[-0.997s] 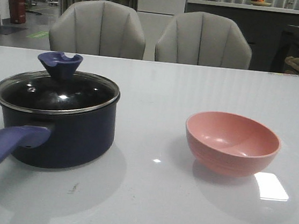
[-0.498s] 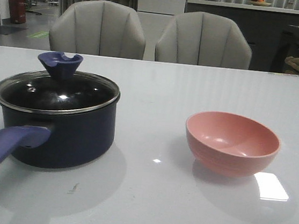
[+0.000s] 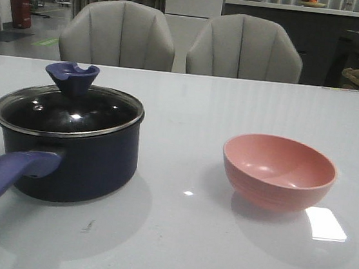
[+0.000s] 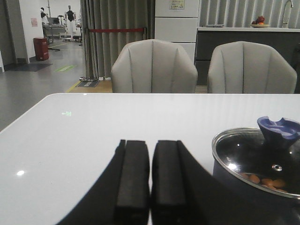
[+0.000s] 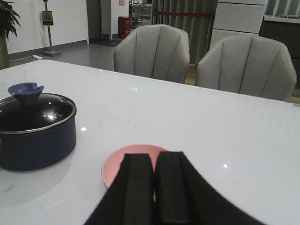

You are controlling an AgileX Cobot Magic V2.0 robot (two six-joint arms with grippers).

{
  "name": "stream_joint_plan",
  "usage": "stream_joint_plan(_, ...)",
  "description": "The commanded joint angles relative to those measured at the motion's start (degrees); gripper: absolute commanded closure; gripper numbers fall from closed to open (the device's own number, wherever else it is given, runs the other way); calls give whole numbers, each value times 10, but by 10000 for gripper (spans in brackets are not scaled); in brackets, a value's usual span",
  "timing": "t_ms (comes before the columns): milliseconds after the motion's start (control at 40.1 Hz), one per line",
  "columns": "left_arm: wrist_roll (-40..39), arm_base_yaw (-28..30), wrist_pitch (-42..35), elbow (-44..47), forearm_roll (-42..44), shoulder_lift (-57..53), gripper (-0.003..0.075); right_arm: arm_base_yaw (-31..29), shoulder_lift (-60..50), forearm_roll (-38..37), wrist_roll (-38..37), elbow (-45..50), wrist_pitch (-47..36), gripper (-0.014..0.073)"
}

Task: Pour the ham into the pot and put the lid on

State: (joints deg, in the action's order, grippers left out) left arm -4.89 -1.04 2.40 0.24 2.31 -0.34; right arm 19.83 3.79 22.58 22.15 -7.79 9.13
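honestly, i judge the job finished: ham (image 4: 265,180) shows through the glass lid (image 3: 69,110) seated on the pot (image 3: 73,158), and the pink bowl (image 3: 279,172) sits empty, well apart. both my left claw (image 4: 150,185) and right claw (image 5: 153,187) are closed on nothing, so nothing remains to do.

Front view low over table; wrist views alongside (shared: pot (image 3: 76,155)).

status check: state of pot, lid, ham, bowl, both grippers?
pot: upright, covered
lid: seated on pot
ham: in pot, seen through the glass
bowl: upright, empty
left gripper: shut, holding nothing
right gripper: shut, holding nothing
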Motion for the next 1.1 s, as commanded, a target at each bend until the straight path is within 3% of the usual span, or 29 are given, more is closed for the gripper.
stream_joint_plan(0,-1,-1,-45,13,-5,-10,607,-1,5,2,0,-15,-46,435)
stream_joint_plan(648,-1,-1,-45,13,-5,-10,607,-1,5,2,0,-15,-48,435)
stream_joint_plan(773,-1,-1,-45,13,-5,-10,607,-3,5,-68,-3,-1,-68,435)
stream_joint_plan(922,-1,-1,-45,13,-5,-10,607,-43,-8,-147,-64,14,-86,435)
stream_joint_plan(1072,-1,-1,-45,13,-5,-10,607,-111,-52,-209,-189,48,-86,435)
